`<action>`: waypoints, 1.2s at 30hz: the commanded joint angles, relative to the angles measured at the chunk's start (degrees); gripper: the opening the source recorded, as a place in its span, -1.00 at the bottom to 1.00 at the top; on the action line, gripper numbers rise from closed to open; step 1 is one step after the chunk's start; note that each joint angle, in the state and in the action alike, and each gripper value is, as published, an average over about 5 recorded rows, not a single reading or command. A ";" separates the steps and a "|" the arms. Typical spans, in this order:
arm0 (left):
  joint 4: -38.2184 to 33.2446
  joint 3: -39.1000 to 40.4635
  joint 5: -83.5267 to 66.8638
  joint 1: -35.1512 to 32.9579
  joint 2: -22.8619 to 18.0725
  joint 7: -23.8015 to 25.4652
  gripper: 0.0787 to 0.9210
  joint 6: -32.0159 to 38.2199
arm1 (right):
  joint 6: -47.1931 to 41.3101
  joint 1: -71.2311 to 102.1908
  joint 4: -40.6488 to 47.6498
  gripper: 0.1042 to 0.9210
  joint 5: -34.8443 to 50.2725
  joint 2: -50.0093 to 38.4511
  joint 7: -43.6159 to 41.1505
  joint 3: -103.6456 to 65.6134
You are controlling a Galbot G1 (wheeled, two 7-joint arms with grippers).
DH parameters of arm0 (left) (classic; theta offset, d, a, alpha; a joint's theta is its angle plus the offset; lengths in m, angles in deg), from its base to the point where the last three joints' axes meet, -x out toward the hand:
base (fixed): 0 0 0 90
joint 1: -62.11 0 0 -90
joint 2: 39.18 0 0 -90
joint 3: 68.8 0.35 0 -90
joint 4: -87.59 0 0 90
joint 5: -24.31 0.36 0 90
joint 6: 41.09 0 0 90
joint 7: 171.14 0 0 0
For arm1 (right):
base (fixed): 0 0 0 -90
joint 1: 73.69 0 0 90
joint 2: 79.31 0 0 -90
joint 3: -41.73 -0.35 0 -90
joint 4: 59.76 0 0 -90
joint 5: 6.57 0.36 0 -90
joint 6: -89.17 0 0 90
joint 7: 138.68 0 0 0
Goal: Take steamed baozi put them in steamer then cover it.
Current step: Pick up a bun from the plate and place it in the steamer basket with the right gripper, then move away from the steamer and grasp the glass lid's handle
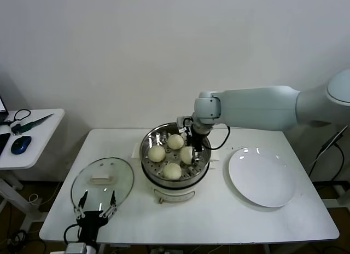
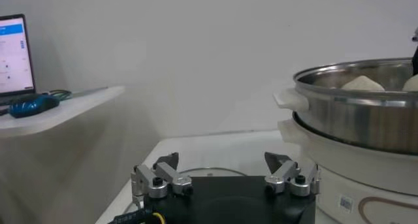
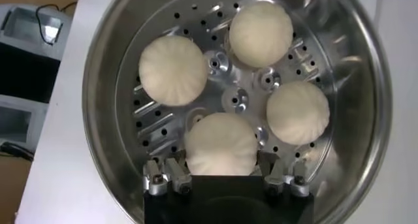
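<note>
Four small round cream-white steamed baozi (image 1: 173, 171) are seen resting on the perforated tray inside the round shiny stainless-steel steamer (image 1: 146, 155), which stands on its cream-white base near the middle of the white desk (image 1: 219, 215). The right tool (image 3: 223, 172) is lowered into the steamer on its right side, and its fingers (image 3: 175, 170) are set on either side of one baozi (image 3: 221, 142), close against it; whether it is pinched or merely flanked cannot be told. The left tool (image 1: 97, 206) is held low at the near left edge of the desk with its fingers (image 2: 171, 174) spread apart and nothing between them, just in front of the round clear glass lid with a white handle (image 1: 102, 179), which lies flat on the desk to the left of the steamer. A flat round white plate (image 1: 261, 177) lies on the desk to the right of the steamer.
</note>
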 commanded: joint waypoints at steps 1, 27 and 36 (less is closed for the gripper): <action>-0.08 0.04 0.00 -0.11 0.02 0.02 0.77 -0.02 | -1.02 2.29 1.44 0.50 -1.31 1.52 0.91 0.61; -1.30 0.05 -0.08 -0.18 0.31 0.18 0.77 -0.32 | 5.76 9.31 -6.73 0.76 11.32 -32.20 30.01 -33.58; -0.50 0.07 -0.76 1.25 2.38 1.60 0.77 -0.32 | 10.50 71.47 -19.78 0.76 -0.88 -50.81 40.74 -95.79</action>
